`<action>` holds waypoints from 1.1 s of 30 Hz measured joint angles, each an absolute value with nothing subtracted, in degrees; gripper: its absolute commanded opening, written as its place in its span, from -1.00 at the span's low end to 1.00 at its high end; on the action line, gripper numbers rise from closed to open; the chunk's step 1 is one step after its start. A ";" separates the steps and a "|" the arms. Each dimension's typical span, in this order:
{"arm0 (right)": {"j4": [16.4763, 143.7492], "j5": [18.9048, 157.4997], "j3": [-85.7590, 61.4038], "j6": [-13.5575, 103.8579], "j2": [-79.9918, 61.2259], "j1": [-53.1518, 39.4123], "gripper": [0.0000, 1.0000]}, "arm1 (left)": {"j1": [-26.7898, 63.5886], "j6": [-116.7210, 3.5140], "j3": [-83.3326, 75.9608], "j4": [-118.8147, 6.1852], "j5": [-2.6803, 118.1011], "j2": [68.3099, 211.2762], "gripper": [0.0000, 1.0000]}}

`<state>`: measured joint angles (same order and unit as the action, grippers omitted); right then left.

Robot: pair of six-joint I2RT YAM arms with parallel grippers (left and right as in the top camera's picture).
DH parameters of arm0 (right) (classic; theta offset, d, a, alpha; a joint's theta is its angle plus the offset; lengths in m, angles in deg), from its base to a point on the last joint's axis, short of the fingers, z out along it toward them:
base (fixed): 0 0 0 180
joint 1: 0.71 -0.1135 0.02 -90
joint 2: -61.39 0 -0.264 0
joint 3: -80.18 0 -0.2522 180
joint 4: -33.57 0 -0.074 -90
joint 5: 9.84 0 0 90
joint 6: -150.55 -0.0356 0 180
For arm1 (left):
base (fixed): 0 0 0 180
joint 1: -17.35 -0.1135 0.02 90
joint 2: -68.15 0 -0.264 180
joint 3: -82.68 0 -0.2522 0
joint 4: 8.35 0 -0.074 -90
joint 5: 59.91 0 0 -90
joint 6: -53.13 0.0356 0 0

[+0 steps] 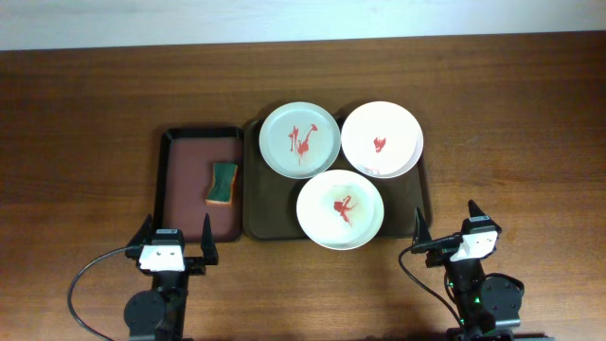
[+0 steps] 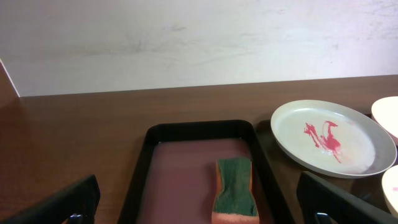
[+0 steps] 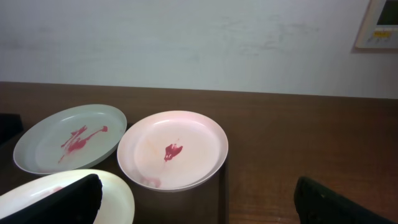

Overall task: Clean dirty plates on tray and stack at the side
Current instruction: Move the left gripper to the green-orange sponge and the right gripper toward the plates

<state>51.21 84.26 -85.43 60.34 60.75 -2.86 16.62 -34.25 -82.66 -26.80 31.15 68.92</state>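
Observation:
Three plates smeared with red sauce lie on the dark brown tray (image 1: 423, 194): a pale green-white plate (image 1: 299, 139) at the back left, a white plate (image 1: 382, 139) at the back right, and a white plate (image 1: 340, 209) at the front. My left gripper (image 1: 176, 234) is open and empty near the table's front edge, in front of the smaller tray. My right gripper (image 1: 445, 225) is open and empty, just right of the front plate. In the left wrist view the green-white plate (image 2: 329, 138) lies at the right. In the right wrist view all three plates show (image 3: 173, 149).
A smaller reddish-brown tray (image 1: 185, 180) sits left of the dark tray and holds a green and orange sponge (image 1: 222, 183), also seen in the left wrist view (image 2: 235, 190). Bare wood tabletop (image 1: 511, 142) lies right of the dark tray and far left.

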 measured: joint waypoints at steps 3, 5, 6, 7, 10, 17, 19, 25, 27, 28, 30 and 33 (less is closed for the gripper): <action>51.21 84.26 -85.43 60.32 60.75 -2.86 0.98 | 16.62 -34.25 -82.66 -26.80 31.18 68.92 0.99; 51.21 84.26 -85.43 60.34 60.75 -2.86 0.97 | 16.62 -34.25 -82.66 -26.80 31.15 68.92 0.99; 51.21 84.26 -85.43 60.30 60.75 -2.86 0.97 | 16.62 -34.25 -82.66 -26.80 31.15 68.92 0.99; 51.21 84.26 -85.43 60.34 60.75 -2.86 0.97 | 16.62 -34.25 -82.66 -26.80 31.15 68.92 0.99; 51.21 84.26 -85.43 60.34 60.75 -2.86 0.97 | 16.62 -34.25 -82.66 -26.80 31.15 68.92 0.99; 51.21 84.26 -85.43 60.34 60.75 -2.86 0.97 | 16.62 -34.25 -82.66 -26.80 31.18 68.92 0.99; 51.21 84.26 -85.43 60.32 60.75 -2.86 0.97 | 16.62 -34.25 -82.66 -26.80 31.15 68.92 0.99; 51.21 84.26 -85.43 60.34 60.75 -2.86 0.97 | 16.62 -34.25 -82.66 -26.80 31.15 68.92 0.99; 51.21 84.26 -85.43 60.36 60.75 -2.86 0.98 | 16.62 -34.25 -82.66 -26.80 31.15 68.92 0.99; 51.21 84.26 -85.43 60.36 60.75 -2.86 0.97 | 16.62 -34.25 -82.66 -26.80 31.15 68.92 0.99; 51.21 84.26 -85.43 60.36 60.75 -2.86 0.97 | 16.62 -34.25 -82.66 -26.80 31.18 68.92 0.99; 51.12 84.28 -85.43 60.38 60.75 -2.86 0.97 | 16.62 -34.25 -82.66 -26.80 31.15 68.92 0.99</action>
<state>51.12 84.28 -85.43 60.38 60.75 -2.86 16.62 -34.25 -82.66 -26.80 31.15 68.92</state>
